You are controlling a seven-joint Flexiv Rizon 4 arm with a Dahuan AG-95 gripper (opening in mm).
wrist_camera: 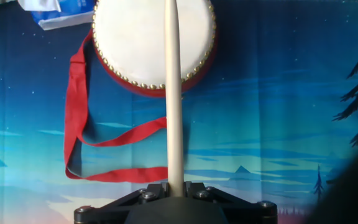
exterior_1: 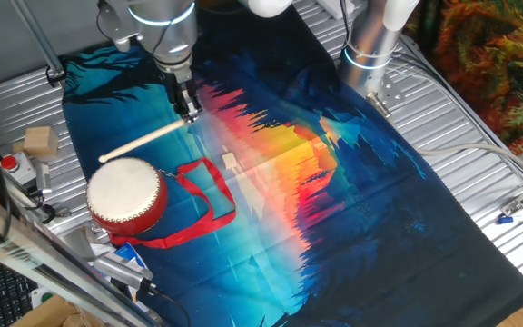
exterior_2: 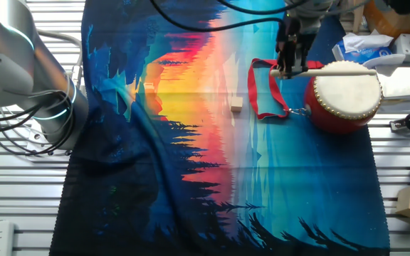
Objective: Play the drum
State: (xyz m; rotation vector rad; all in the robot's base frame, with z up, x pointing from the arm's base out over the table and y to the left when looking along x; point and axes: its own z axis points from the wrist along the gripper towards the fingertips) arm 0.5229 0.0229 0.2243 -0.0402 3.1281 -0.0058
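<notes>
— What's it got hold of?

— The gripper (exterior_1: 189,109) is clamped on the butt end of a thin pale wooden stick (exterior_1: 143,143), which reaches out toward the drum (exterior_1: 125,192). In the hand view the stick (wrist_camera: 173,93) runs straight up over the middle of the skin.

— And the drum sits where?

— At one edge of the printed cloth (exterior_2: 191,156), near a blue-and-white packet (exterior_2: 365,46). Its red ribbon strap (exterior_2: 265,89) lies looped loose on the fabric beside it.

— Would it stay put when struck?

— I'd guess it's light: a small hollow toy. The red barrel body looks glossy and rounded, so it might rock or slide on that smooth cloth. The cream head looks taut, pinned round the rim by a ring of brass-coloured studs (wrist_camera: 145,84).

— So tap gently?

— I'd say so, near the centre of the skin. The stick looks stiff and slim, and held at the very end it could pivot between the fingers.
</notes>
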